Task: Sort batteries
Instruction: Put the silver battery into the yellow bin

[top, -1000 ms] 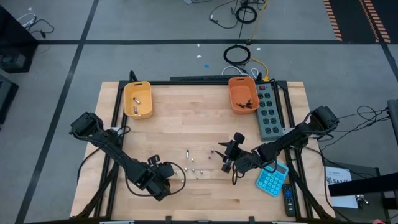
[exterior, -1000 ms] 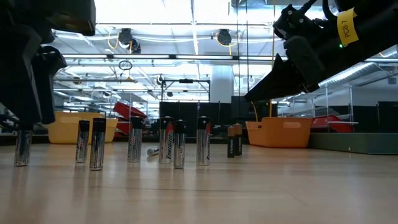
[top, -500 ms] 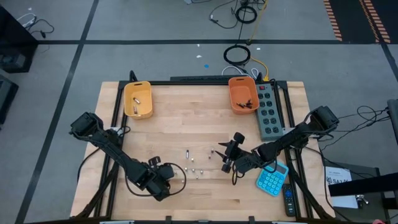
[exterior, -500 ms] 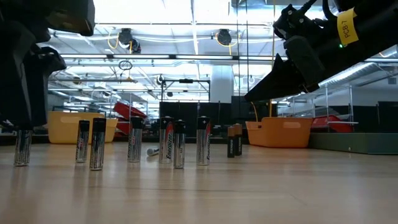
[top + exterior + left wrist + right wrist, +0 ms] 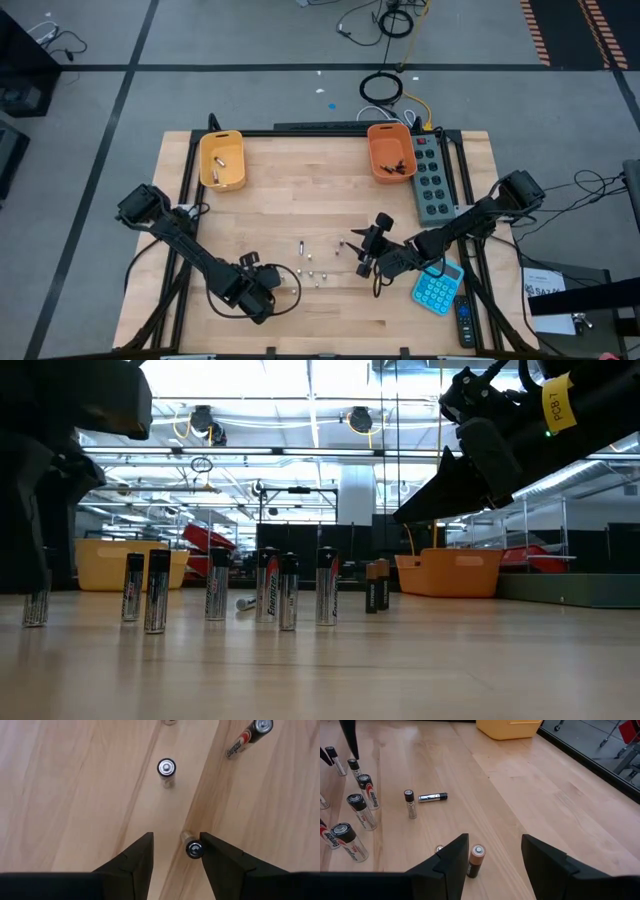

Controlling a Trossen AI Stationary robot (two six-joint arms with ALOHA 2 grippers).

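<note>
Silvery cylindrical batteries point(image 5: 288, 592) stand upright on the pale, grained wooden table point(image 5: 330, 200). Left gripper point(image 5: 176, 851) and right gripper point(image 5: 495, 851) hover, dark wedge-shaped fingers apart.

Yellow bin point(image 5: 221, 160), orange bin point(image 5: 390, 154), power strip point(image 5: 434, 182), calculator point(image 5: 438, 289)

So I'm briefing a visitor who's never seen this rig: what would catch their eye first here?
Probably the cluster of batteries standing upright mid-table, with one lying flat among them. Next, the two dark arms reaching in from either side: the left gripper open just above one battery, the right gripper open near a copper-topped battery.
</note>
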